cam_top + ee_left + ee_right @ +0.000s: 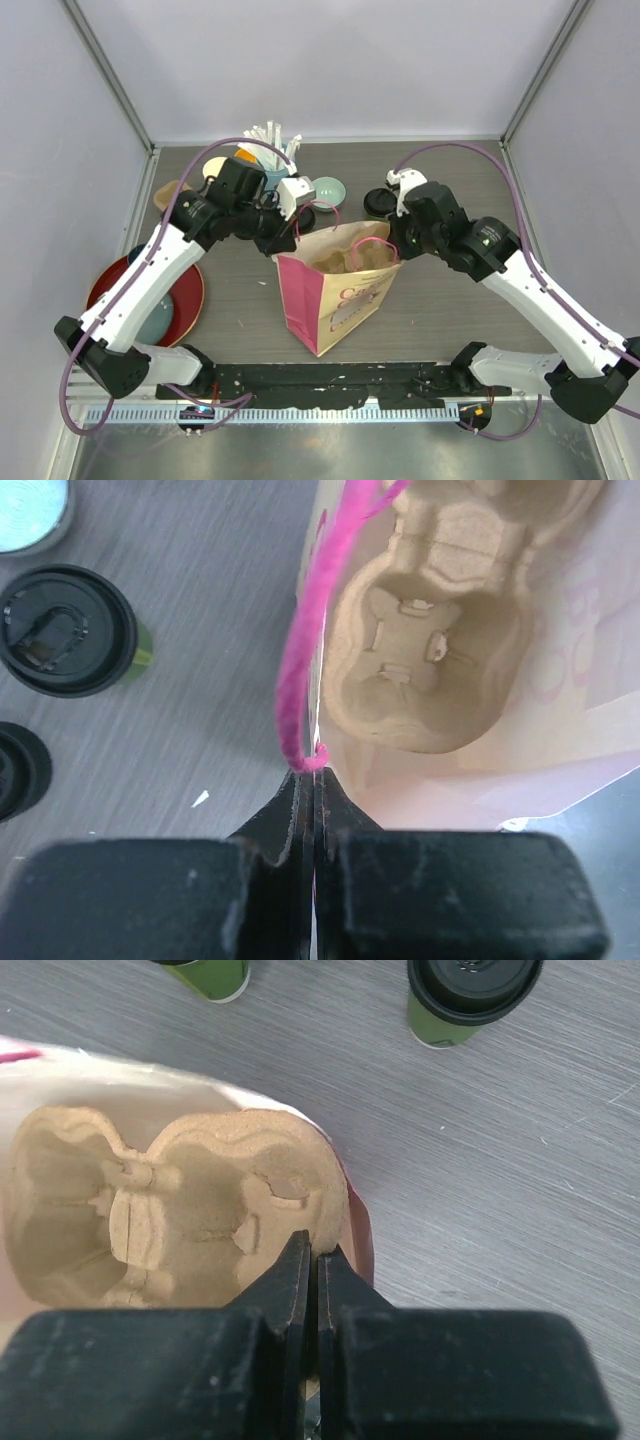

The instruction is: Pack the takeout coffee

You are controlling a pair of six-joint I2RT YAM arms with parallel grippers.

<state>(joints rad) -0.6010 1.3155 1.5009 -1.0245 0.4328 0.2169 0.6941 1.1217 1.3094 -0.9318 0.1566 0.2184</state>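
Open paper bag (335, 300) upright mid-table; pulp carrier (430, 660) inside, wells empty. Both coffees outside, on table behind bag: left cup (303, 214) and right cup (378, 203), black lids on. Left gripper (313, 780) pinched tight on bag rim at pink handle (300, 670). Right gripper (312, 1260) clamped on carrier edge, just inside bag wall. Arms angled inward from either side toward bag mouth.
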